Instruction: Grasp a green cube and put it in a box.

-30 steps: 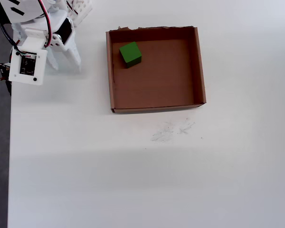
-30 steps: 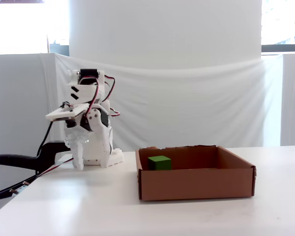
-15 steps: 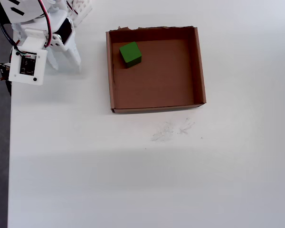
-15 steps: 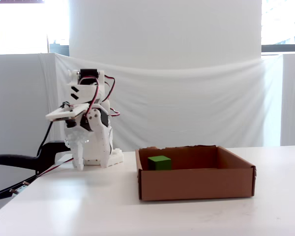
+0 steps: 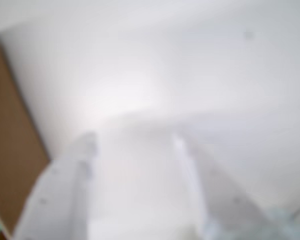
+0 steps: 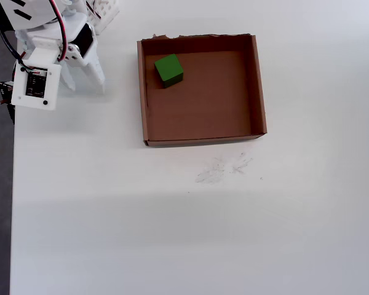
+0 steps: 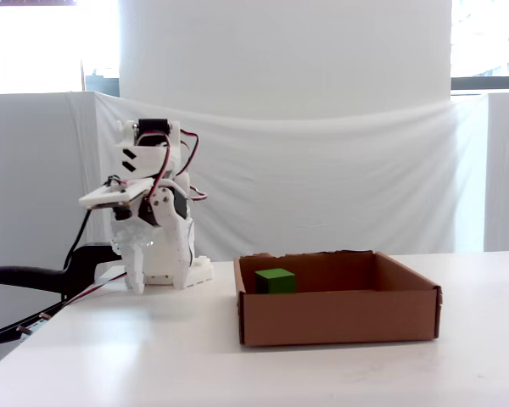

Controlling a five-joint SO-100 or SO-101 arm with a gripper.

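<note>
I have the gripper (image 6: 85, 83) folded in by the arm's base, its two white fingers (image 7: 136, 275) pointing down at the table (image 6: 172, 221), spread a moderate way apart with nothing between them. From the gripper, the box (image 6: 258, 86) lies off to the right in the overhead view, apart from it, with only bare tabletop between the two. The green cube (image 6: 169, 69) sits inside the box, in the corner nearest the gripper, close to the ragged far wall and the near side wall. Nothing stands between my gripper and the box.

Beyond the box's front wall, farther from the gripper, the overhead view shows faint scuff marks (image 6: 224, 168) on the table; the fixed view does not show them. The fixed view instead gives me a white cloth backdrop (image 7: 322, 186) and red wires (image 7: 165, 165) looping over the arm. The wrist view is badly blurred: I make out both fingers (image 5: 65, 190) and a brown strip of the box (image 5: 12, 150) at its left edge, little more.
</note>
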